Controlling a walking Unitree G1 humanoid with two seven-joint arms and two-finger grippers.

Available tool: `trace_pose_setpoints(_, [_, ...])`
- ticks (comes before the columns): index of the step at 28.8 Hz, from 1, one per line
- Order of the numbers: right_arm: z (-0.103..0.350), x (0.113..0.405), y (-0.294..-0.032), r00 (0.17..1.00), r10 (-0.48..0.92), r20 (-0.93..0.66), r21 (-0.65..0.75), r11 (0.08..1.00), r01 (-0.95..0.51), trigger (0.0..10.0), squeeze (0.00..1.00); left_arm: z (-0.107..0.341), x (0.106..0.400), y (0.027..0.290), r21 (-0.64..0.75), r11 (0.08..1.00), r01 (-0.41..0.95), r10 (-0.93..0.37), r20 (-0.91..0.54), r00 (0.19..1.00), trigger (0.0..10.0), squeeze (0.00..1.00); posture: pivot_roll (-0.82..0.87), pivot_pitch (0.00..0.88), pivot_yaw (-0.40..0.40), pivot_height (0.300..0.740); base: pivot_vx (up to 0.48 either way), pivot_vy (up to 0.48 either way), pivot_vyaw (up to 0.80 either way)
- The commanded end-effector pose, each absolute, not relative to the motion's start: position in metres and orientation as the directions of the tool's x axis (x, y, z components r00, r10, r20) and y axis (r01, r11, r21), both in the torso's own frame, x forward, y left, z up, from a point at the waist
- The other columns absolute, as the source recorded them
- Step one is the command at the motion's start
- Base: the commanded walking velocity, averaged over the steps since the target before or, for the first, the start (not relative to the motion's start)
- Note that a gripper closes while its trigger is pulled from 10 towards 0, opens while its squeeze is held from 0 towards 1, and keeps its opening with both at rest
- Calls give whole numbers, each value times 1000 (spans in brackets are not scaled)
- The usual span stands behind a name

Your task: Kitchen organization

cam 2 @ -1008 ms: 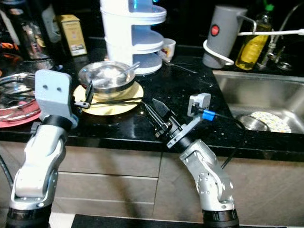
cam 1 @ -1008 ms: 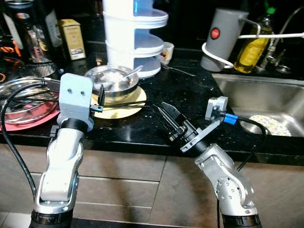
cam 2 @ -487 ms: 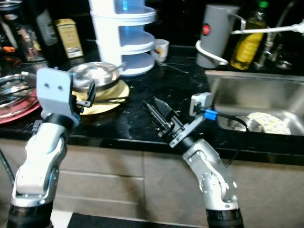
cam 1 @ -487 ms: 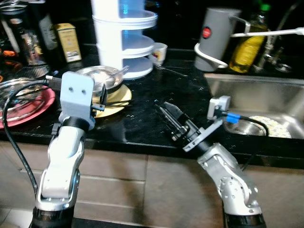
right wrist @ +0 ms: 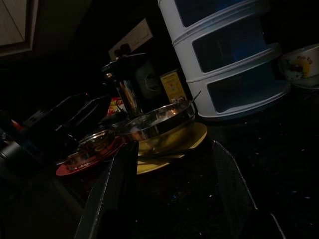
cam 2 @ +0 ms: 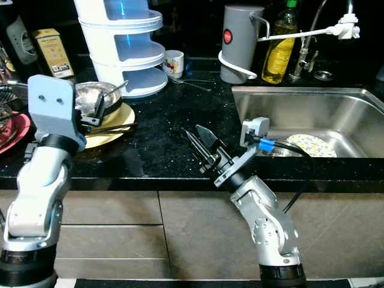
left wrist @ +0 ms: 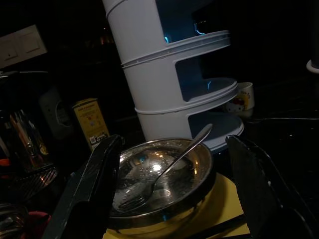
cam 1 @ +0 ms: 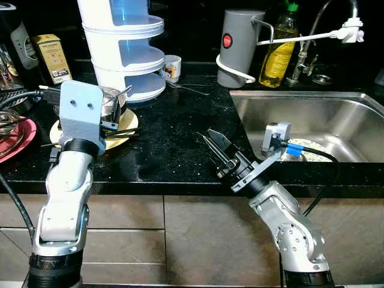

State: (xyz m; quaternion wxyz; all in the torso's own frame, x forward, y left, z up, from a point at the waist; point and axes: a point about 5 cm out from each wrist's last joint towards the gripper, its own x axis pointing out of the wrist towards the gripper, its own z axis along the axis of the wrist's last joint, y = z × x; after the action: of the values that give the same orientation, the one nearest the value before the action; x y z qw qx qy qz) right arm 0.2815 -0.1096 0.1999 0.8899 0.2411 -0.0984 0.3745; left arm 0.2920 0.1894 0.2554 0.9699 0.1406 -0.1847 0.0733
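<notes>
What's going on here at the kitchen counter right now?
The robot stands at a black counter. Its left gripper, fingers open, is lined up on a steel bowl with a fork in it, sitting on a yellow plate. The right gripper, also open, hovers over the counter edge, holding nothing.

Between the right claw's (right wrist: 172, 199) spread fingers, a steel bowl (right wrist: 157, 122) sits on a yellow plate (right wrist: 172, 144) beside a white tiered rack (right wrist: 224, 55).

A shiny steel bowl (left wrist: 159, 184) sits on glossy speckled black stone counter (cam 1: 174, 144), beside a brushed-metal sink (cam 1: 300, 117).
</notes>
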Motion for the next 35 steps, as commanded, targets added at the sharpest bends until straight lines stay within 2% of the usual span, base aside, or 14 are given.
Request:
trace_pose_setpoints(1, [200, 282, -110, 701, 621, 349, 350, 608, -713, 10000, 0, 257, 293, 191, 264, 944, -201, 87, 388, 918, 10000, 0, -50, 0, -47, 740, 0, 0, 0])
trace_pose_setpoints(16, [199, 282, -109, 695, 627, 352, 347, 603, -719, 10000, 0, 259, 294, 194, 285, 937, -202, 78, 395, 916, 10000, 0, -47, 0, -47, 740, 0, 0, 0])
trace_pose_setpoints(35, [201, 282, -110, 691, 629, 357, 345, 598, -723, 10000, 0, 258, 294, 191, 297, 938, -180, 55, 386, 921, 10000, 0, -48, 0, -45, 740, 327, 0, 0])
